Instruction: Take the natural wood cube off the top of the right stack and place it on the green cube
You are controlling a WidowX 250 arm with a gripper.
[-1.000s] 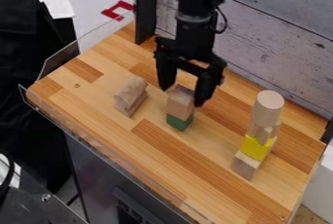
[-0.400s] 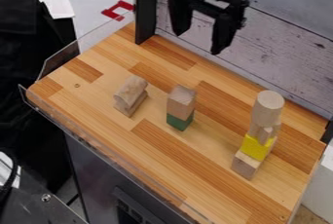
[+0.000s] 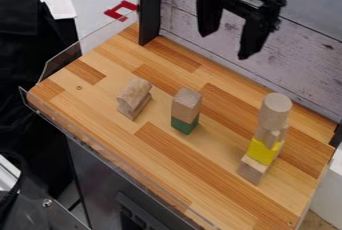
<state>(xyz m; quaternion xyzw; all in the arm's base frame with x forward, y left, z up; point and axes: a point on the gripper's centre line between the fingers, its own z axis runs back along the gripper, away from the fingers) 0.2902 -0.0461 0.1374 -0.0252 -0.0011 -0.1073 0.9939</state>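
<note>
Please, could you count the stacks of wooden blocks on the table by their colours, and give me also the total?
Green and plain wood stack: 1
Yellow and plain wood stack: 1
Only plain wood stack: 1
Total: 3

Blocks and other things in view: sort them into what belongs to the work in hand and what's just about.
Work, most likely:
tool, open and empty
tan block on green block
tower with yellow block
small wooden stack

Just about:
red piece
black post
</note>
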